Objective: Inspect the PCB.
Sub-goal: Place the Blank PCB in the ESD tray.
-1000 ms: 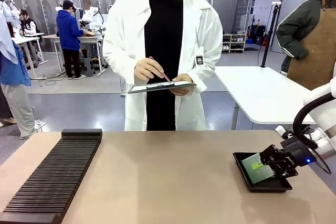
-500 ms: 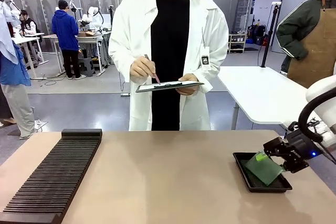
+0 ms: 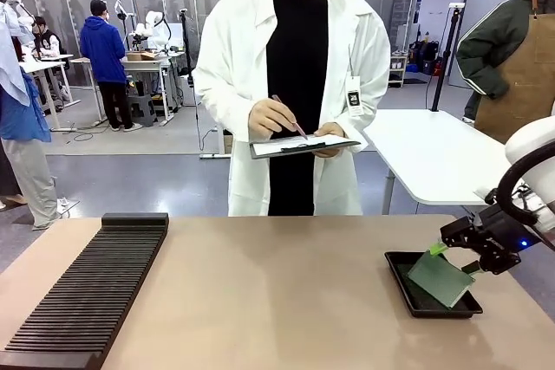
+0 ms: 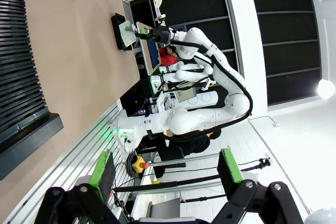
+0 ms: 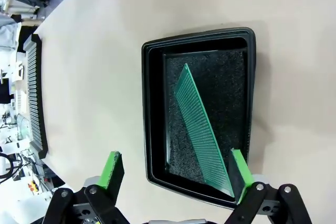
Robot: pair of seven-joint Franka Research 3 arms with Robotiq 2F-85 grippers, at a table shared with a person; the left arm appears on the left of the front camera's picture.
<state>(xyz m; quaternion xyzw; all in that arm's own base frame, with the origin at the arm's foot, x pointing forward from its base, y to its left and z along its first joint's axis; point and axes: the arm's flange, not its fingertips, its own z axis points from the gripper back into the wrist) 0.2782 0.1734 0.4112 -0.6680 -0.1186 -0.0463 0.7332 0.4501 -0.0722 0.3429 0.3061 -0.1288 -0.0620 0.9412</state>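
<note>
Right wrist view: leaning tilted in the black tray (image 5: 157,124), PCB (image 5: 202,124) long axis running toward the wide-open, empty right gripper (image 5: 176,174), touching one pad.

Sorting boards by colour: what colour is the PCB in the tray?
Green PCB, finely dotted; clearest in the right wrist view.

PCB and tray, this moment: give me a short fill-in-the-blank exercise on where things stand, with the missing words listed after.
1. The PCB stands tilted in the black ____.
2. The right gripper has its jaws ____, one green pad beside the PCB's edge.
3. The person across the table holds a clipboard in one hand and a ____ in the other.
4. The ribbed black rack lies on the robot's ____ side of the table.

Missing words: tray; open; pen; left
</note>
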